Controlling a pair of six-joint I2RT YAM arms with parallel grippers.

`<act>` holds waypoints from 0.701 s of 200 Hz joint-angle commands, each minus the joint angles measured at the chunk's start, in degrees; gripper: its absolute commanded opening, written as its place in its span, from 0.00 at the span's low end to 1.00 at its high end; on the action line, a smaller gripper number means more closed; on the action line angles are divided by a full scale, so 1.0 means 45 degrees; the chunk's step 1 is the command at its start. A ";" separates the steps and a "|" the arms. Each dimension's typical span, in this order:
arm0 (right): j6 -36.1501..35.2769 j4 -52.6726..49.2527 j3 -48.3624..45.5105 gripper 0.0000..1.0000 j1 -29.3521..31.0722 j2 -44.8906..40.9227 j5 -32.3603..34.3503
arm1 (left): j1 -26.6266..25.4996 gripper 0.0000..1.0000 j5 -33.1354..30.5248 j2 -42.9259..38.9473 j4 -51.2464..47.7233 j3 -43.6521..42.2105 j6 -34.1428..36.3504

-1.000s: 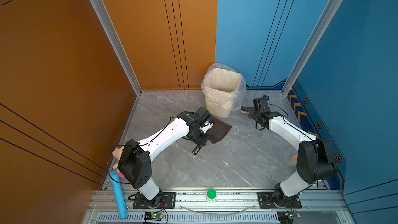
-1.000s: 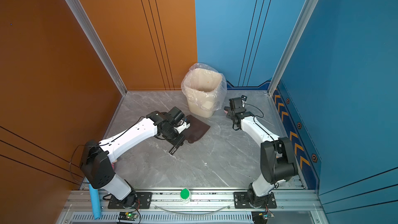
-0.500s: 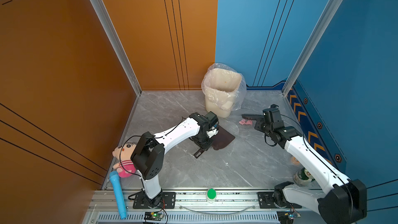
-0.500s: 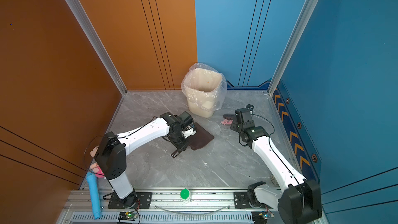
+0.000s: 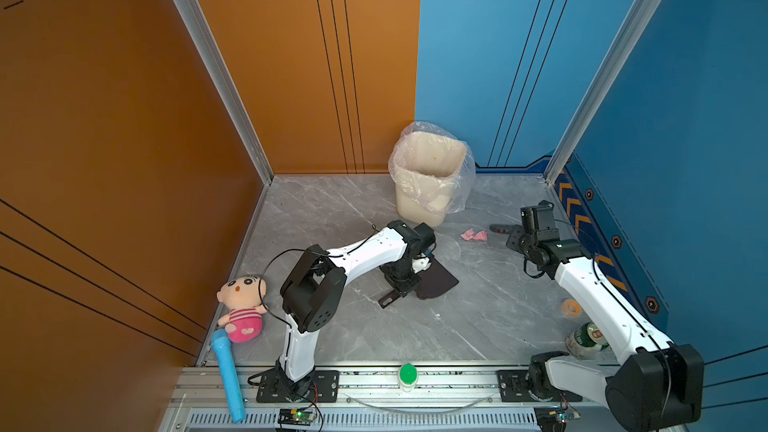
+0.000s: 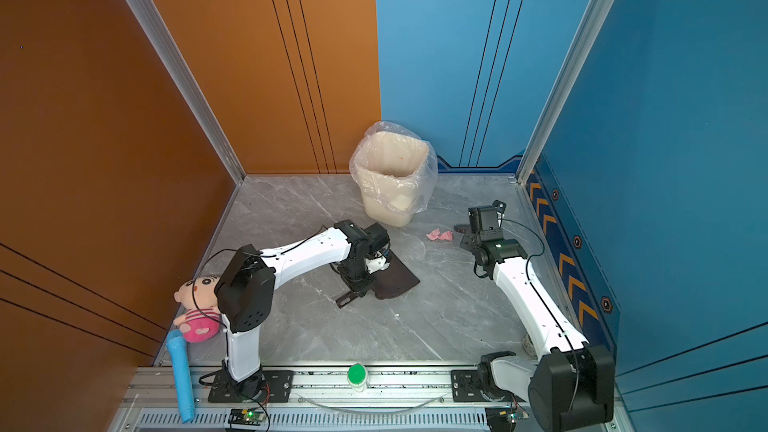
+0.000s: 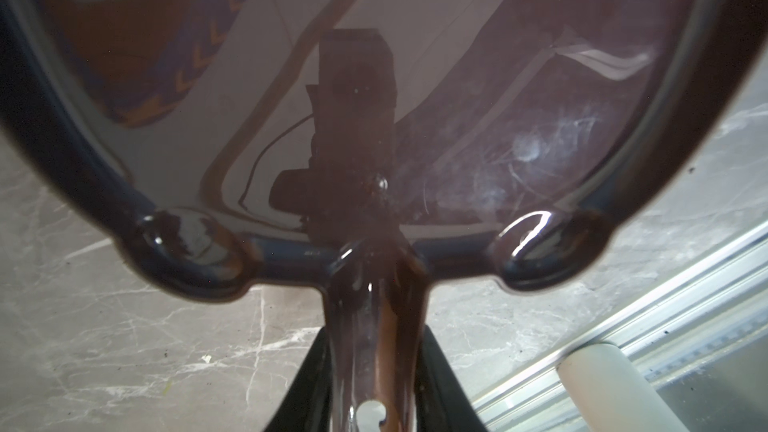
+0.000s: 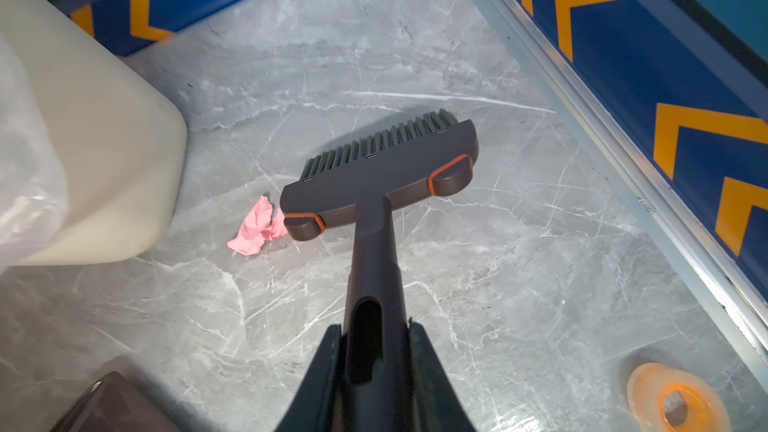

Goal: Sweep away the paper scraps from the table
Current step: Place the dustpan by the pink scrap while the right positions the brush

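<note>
A crumpled pink paper scrap (image 5: 473, 235) (image 6: 439, 235) (image 8: 253, 228) lies on the grey marble table (image 5: 478, 313) just in front of the bin. My right gripper (image 5: 517, 238) (image 8: 374, 334) is shut on the handle of a dark brush (image 5: 500, 228) (image 8: 382, 172). The brush head stands right beside the scrap, bristles pointing away. My left gripper (image 5: 402, 281) (image 7: 374, 351) is shut on the handle of a dark brown dustpan (image 5: 436, 282) (image 7: 374, 97), which rests on the table left of and nearer than the scrap. The pan looks empty.
A cream bin with a plastic liner (image 5: 428, 176) stands at the back middle. A plush doll (image 5: 241, 309) and a blue tube (image 5: 226, 371) lie front left. An orange tape roll (image 5: 571, 307) (image 8: 677, 401) and a green bottle (image 5: 586, 338) sit by the right rail (image 8: 623, 151).
The right arm has drawn back to the right with the brush, leaving the pink scrap uncovered. The left arm has carried the dustpan a little toward the front.
</note>
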 commanded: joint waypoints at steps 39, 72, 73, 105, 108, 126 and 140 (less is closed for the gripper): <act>-0.1313 -0.0433 0.0190 0.00 0.1113 0.0385 -0.0749 | -0.0172 0.00 -0.0179 0.0723 -0.0454 0.0330 -0.0041; -0.1995 -0.1048 -0.0117 0.00 0.1810 -0.0007 -0.1770 | -0.0150 0.00 -0.0109 0.0955 -0.0449 0.0376 -0.0141; -0.2019 -0.1080 -0.0113 0.00 0.1832 -0.0010 -0.1825 | -0.0150 0.00 -0.0115 0.0953 -0.0451 0.0375 -0.0148; -0.2865 -0.1645 -0.0419 0.00 0.2154 -0.0555 -0.4124 | -0.0006 0.00 -0.0118 0.0975 -0.0472 0.0258 -0.0204; -0.2939 -0.1689 -0.0421 0.00 0.2175 -0.0612 -0.4274 | 0.0010 0.00 -0.0117 0.0970 -0.0468 0.0240 -0.0203; -0.3078 -0.1764 -0.0485 0.00 0.2202 -0.1081 -0.4431 | 0.0076 0.00 -0.0096 0.0844 -0.0456 0.0123 -0.0233; -0.3088 -0.1412 -0.0589 0.00 0.2043 -0.1546 -0.4565 | 0.0148 0.00 -0.0137 0.0746 -0.0447 0.0011 -0.0254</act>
